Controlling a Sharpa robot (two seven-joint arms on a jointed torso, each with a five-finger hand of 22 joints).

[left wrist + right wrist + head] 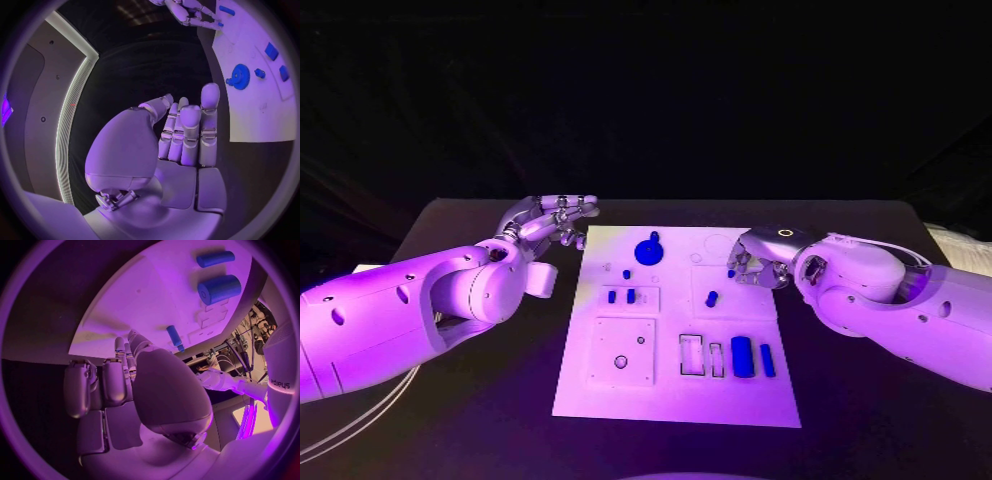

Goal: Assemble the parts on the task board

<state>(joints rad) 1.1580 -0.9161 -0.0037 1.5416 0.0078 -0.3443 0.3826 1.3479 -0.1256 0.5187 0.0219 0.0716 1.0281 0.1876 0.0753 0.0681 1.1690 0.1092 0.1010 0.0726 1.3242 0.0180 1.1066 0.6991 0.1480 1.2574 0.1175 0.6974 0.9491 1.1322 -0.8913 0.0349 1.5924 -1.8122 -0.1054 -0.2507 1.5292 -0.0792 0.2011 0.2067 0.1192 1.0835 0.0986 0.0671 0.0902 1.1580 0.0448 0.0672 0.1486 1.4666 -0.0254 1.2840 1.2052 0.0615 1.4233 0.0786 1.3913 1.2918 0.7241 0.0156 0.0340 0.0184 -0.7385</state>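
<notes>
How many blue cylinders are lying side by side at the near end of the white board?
2: a thick blue cylinder beside the rectangular slots, and a thinner blue cylinder just outside it, toward the task board edge. Others may hide under the right robot hand.

A robotics lab test station, staged in the dark.
You're looking at a black surface with black backdrop behind, a white task board with fitted slots, and bundled cables nearby.

White task board flat mid-table; blue parts: gear far end, cylinders near end.
</notes>
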